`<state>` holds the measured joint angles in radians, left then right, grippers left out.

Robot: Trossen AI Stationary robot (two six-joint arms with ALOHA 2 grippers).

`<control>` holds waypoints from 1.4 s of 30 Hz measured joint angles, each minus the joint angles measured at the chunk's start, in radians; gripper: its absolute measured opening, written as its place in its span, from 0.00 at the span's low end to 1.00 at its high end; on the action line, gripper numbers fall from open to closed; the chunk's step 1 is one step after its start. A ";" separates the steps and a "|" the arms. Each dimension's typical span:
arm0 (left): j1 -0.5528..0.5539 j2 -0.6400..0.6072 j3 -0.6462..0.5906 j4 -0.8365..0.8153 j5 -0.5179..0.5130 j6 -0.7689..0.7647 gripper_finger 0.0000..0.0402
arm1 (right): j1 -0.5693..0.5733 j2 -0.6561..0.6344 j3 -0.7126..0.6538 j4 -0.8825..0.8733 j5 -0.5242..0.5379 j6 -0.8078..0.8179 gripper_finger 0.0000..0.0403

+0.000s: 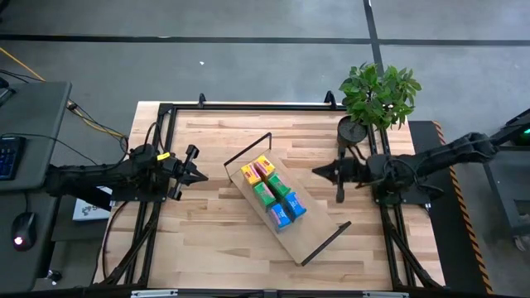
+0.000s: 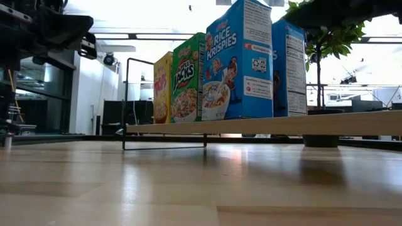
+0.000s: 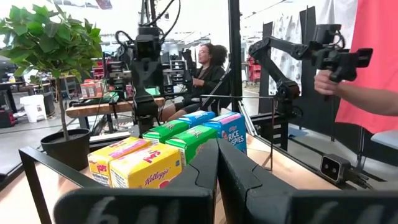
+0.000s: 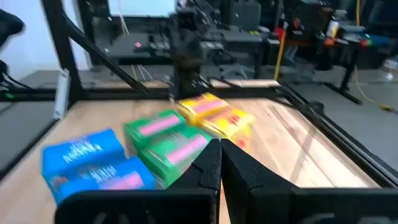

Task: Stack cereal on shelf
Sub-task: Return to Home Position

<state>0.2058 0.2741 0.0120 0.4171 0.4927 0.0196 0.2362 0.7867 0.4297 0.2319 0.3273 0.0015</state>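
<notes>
High view: 6 cereal boxes (image 1: 273,193) on shelf (image 1: 315,233), between both arms' closed jaws.

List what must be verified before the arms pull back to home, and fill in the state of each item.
1. All six cereal boxes are on the shelf: ok. Two yellow, two green and two blue boxes sit in pairs.
2. The boxes are upright: ok. The low view shows them standing.
3. The left gripper is clear of the shelf: ok. It is apart from the shelf, fingers shut, holding nothing.
4. The right gripper is clear of the shelf: ok. It is apart from the shelf, fingers shut, holding nothing.
5. The plant is out of the right gripper's way: ok. Its pot stands close beside that arm.
</notes>
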 joint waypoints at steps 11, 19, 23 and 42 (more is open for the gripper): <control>0.000 0.000 0.000 -0.004 0.000 0.000 0.00 | 0.040 -0.239 -0.005 -0.264 0.003 0.061 0.00; 0.000 0.000 0.000 -0.004 -0.001 0.000 0.00 | 0.139 -0.253 -0.112 -0.113 0.078 0.009 0.00; 0.000 0.000 0.000 -0.004 -0.001 0.000 0.00 | 0.126 -0.282 -0.221 0.050 0.077 -0.025 0.00; 0.000 0.001 0.001 -0.014 -0.002 0.003 0.00 | 0.039 -0.778 -0.420 -0.165 -0.006 0.038 0.00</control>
<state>0.2058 0.2752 0.0128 0.4029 0.4911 0.0231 0.2752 0.0083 0.0097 0.0670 0.3212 0.0393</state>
